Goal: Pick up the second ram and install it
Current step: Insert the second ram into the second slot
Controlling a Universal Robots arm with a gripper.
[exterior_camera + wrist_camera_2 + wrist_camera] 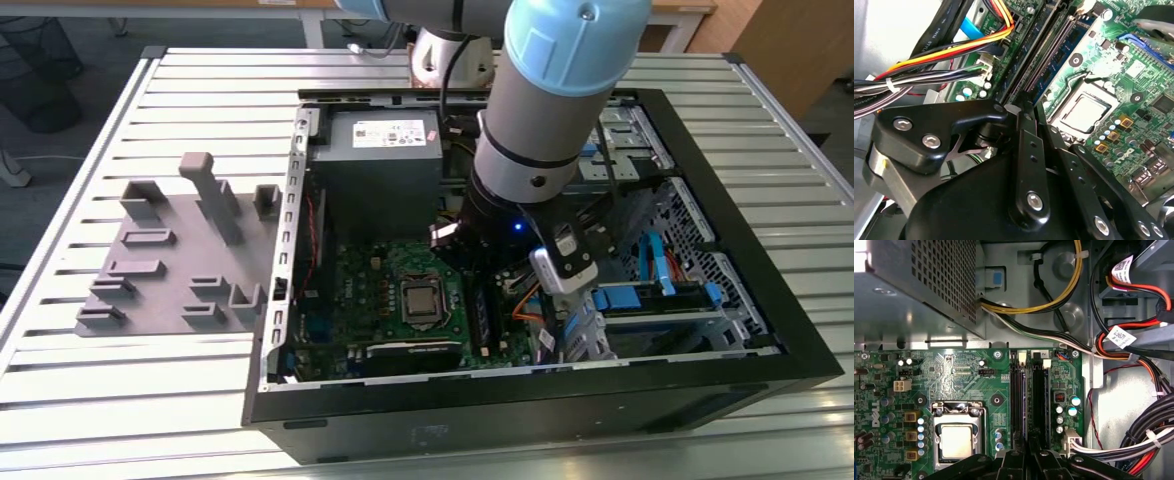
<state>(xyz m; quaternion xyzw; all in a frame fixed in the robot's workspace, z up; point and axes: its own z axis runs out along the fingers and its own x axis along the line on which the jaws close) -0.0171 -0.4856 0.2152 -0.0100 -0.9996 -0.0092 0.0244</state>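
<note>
Slatted table (160,400) | tool (1026,452) over motherboard slots (1030,395), cables (1134,440) beside

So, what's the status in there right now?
End effector down inside the case, at the memory slots. A stick seems seated there; second ram or not, cannot tell. Cables alongside, not across the slots.

We see an open computer case (694,395) on the slatted desk (134,400), a grey holder tray (160,290) lying beside it.
</note>
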